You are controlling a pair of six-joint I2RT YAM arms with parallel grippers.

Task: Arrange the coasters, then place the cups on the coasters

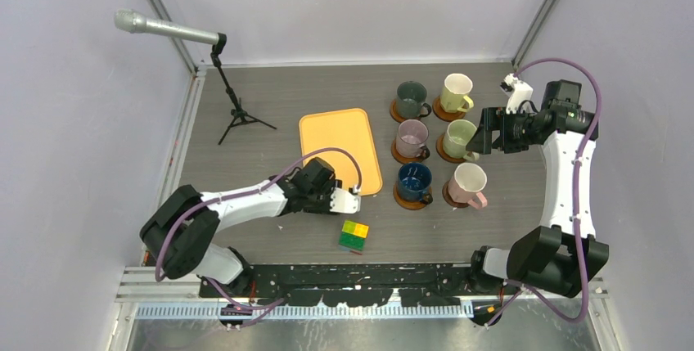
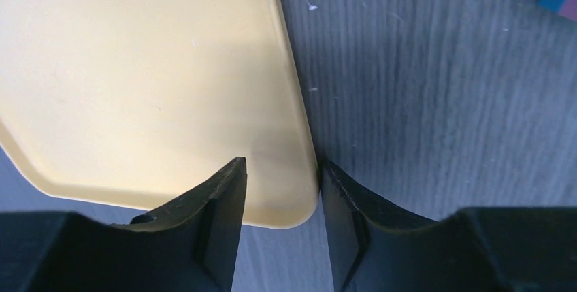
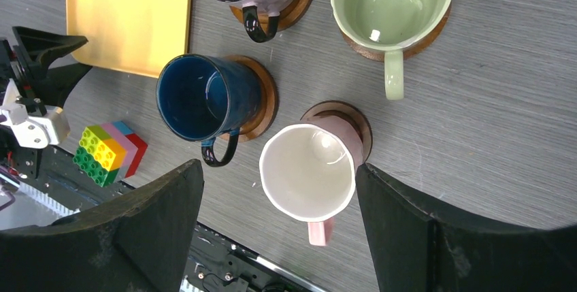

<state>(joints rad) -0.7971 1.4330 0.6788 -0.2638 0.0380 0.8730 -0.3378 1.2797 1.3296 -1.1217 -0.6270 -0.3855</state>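
Only a narrow lane separates tray (image 1: 340,150) and cups (image 1: 411,134)

Six brown coasters (image 3: 269,99) each carry one upright mug, in two columns at the surface's 3 o'clock side, handles near 5 o'clock. From 12 to 6 o'clock, the left column holds the grey-green mug (image 1: 411,99), mauve (image 1: 411,137) and blue (image 1: 414,181); the right holds yellow (image 1: 456,92), green (image 1: 459,137) and pink (image 1: 468,182).

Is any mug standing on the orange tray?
No: the orange tray holds nothing, and all six mugs stand on coasters to its right.
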